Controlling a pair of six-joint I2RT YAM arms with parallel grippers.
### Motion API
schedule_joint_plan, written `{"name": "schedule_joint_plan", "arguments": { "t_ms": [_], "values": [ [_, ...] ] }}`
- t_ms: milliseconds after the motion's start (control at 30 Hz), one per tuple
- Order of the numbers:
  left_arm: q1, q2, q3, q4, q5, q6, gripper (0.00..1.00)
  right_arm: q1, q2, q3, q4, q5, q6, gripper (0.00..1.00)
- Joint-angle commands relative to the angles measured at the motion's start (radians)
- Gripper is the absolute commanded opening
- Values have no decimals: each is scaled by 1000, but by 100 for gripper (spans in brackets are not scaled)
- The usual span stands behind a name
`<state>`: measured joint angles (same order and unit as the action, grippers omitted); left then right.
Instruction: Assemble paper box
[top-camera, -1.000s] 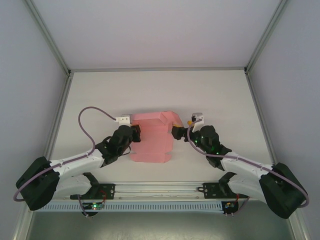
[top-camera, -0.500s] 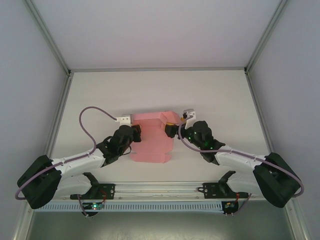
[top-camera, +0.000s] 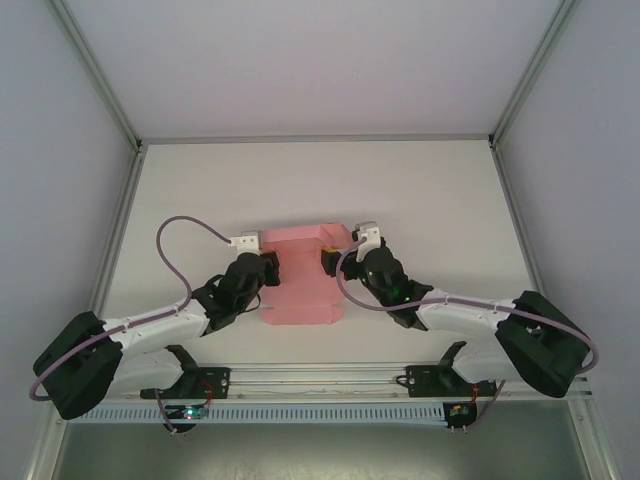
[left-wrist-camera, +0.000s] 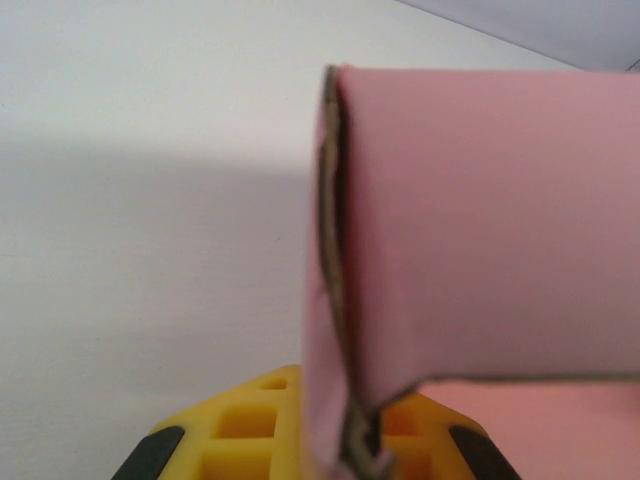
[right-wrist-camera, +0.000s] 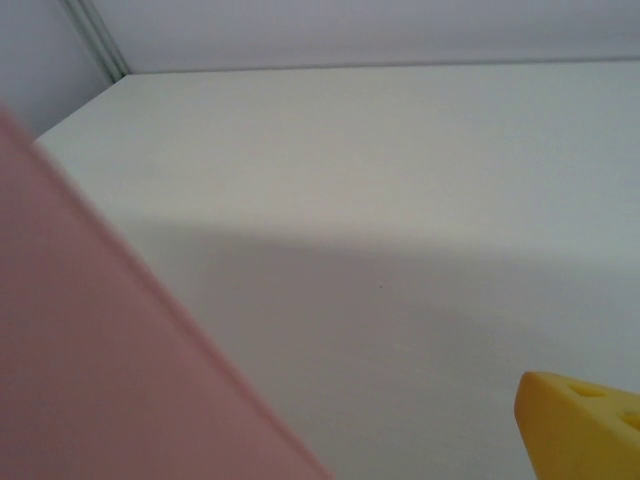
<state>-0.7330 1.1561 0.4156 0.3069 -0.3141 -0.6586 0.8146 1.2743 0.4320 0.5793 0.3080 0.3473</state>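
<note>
The left gripper (top-camera: 270, 270) is clamped on the left edge of the box (top-camera: 305, 290). In the left wrist view its yellow fingers (left-wrist-camera: 240, 430) pinch the lower edge of a bent pink flap (left-wrist-camera: 480, 250), which stands up from them and folds over to the right above the white table (left-wrist-camera: 150, 200). The right gripper (top-camera: 330, 260) is spread wide and grips nothing. It sits at the box's right side, toward the far end. In the right wrist view one yellow finger (right-wrist-camera: 585, 425) shows at the lower right, apart from the pink card (right-wrist-camera: 90, 350) that slants across the lower left; whether the gripper touches the card I cannot tell. The box lies between the two grippers near the middle of the table (top-camera: 420, 190), closer to the arms than to the back wall. Its long axis runs from the near edge away toward the back. A folded part is raised at the far end, while the near part lies flat. What the folded part encloses cannot be made out.
</note>
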Motion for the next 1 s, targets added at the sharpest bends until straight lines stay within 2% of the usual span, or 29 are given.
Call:
{"name": "schedule_joint_plan", "arguments": {
  "t_ms": [0,100,267,400,533,633,667,700,800,900,967],
  "values": [
    [-14,-26,6,32,-31,6,0,6,-91,4,-47,39,-60,98],
    [-14,-17,8,4,-55,13,0,-13,-201,-5,-126,-36,-106,98],
    [-13,-14,16,2,-2,53,0,-94,-358,2,-292,-180,-204,98],
    [-13,-12,20,-3,14,59,0,-169,-408,4,-331,-277,-255,97],
    [-13,-13,20,-2,21,58,0,-210,-393,10,-332,-418,-287,88],
    [-13,-14,20,-3,23,60,0,-221,-354,28,-334,-507,-303,75],
    [-11,-12,20,-3,24,59,0,-222,-342,35,-333,-524,-307,65],
    [-13,-11,22,-3,21,60,0,-223,-331,42,-334,-541,-306,49],
    [-13,-1,24,-6,14,54,0,-223,-314,55,-328,-596,-303,28],
    [-13,14,31,-10,0,47,0,-220,-307,61,-329,-677,-298,19],
    [-13,28,40,-18,-9,43,0,-217,-305,61,-327,-720,-285,17]
  ]
}}
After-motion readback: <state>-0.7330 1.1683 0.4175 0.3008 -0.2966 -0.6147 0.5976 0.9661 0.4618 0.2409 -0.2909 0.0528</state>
